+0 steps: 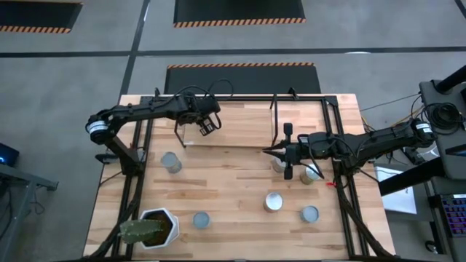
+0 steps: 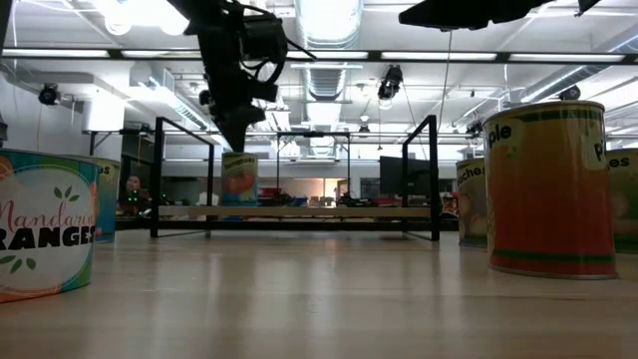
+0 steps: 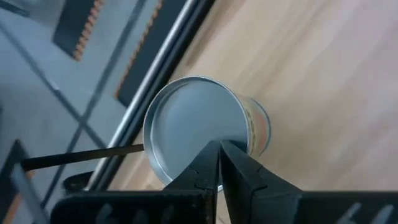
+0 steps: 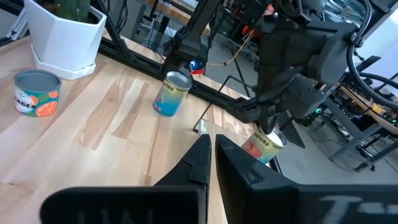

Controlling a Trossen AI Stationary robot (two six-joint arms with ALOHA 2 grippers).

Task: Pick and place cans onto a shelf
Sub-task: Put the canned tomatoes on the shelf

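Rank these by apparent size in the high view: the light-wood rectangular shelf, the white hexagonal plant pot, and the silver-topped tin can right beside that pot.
1. light-wood rectangular shelf
2. white hexagonal plant pot
3. silver-topped tin can
The gaps are clear, so nearness to the camera does not change the order.

Smooth light-wood table [image 1: 233,182], silvery metal-topped cans [image 3: 196,124], glossy white pot [image 4: 65,37]

Two dark, slim jointed arms with looping black cables; each has a white band near its base and tapered matte-black fingers [image 3: 245,177].
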